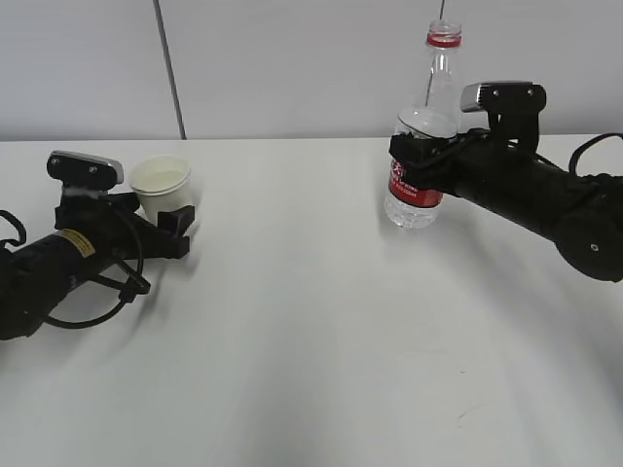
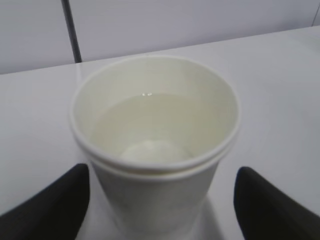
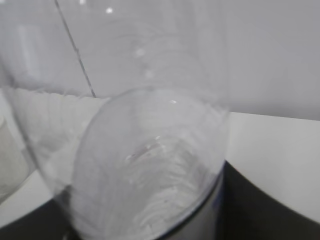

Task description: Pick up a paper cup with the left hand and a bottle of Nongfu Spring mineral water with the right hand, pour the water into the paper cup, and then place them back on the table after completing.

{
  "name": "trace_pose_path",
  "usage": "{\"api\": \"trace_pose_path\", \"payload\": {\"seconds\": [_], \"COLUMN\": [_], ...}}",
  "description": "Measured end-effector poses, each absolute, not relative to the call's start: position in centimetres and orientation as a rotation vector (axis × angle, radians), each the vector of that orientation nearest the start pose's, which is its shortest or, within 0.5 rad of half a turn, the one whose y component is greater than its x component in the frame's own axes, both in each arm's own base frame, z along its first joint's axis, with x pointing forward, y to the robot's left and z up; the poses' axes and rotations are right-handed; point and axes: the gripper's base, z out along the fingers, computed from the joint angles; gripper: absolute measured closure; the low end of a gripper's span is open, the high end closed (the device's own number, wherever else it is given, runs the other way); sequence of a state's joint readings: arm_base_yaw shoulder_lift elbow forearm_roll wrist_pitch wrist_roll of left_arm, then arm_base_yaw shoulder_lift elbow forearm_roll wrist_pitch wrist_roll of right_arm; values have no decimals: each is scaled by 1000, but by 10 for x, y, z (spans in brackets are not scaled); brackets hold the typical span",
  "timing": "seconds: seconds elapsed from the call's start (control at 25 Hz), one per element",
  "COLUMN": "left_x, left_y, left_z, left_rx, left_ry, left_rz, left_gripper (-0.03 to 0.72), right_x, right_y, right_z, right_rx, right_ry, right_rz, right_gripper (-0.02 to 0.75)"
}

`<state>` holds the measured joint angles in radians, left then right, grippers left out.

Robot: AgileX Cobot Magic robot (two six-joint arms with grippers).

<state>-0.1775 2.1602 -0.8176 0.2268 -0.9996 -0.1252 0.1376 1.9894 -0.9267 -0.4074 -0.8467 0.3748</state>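
At frame left, the left hand [image 1: 181, 226] stands spread around the paper cup [image 1: 163, 187]; at upper right, the right hand [image 1: 421, 152] clamps the bottle [image 1: 425, 146].

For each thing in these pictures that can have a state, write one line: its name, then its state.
paper cup: upright on the table, holds water, fingers either side with a gap.
water bottle: upright, uncapped, partly full, gripped at the label.
left hand: open around the cup.
right hand: shut on the bottle.
table: bears the cup; bottle's contact unclear.
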Motion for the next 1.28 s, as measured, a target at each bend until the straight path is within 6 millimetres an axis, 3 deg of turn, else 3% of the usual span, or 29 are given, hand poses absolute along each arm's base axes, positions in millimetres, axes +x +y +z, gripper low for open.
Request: {"api": "trace_pose_path", "payload": {"seconds": [0.36,0.56,0.84,1.28], "left_x": [331,321,315,314], "left_y": [-75,-73,-72,-72], "left_z": [103,109,116,116], "left_rx": [264,263,262,263], "left_ry": [1813,1810,1799,1808], "left_rz": [-297,-298,-298,-296], "left_gripper": [146,146,146,146], "right_x": [387,389,396,414], "right_y": [81,82,82,82], "right_z": [153,135,119,116], "right_rx": [-256,-260,-244,-285], "right_ry": [1737,1744,1742,1730], "right_rz": [435,452,437,366], "right_gripper": [360,361,361,361]}}
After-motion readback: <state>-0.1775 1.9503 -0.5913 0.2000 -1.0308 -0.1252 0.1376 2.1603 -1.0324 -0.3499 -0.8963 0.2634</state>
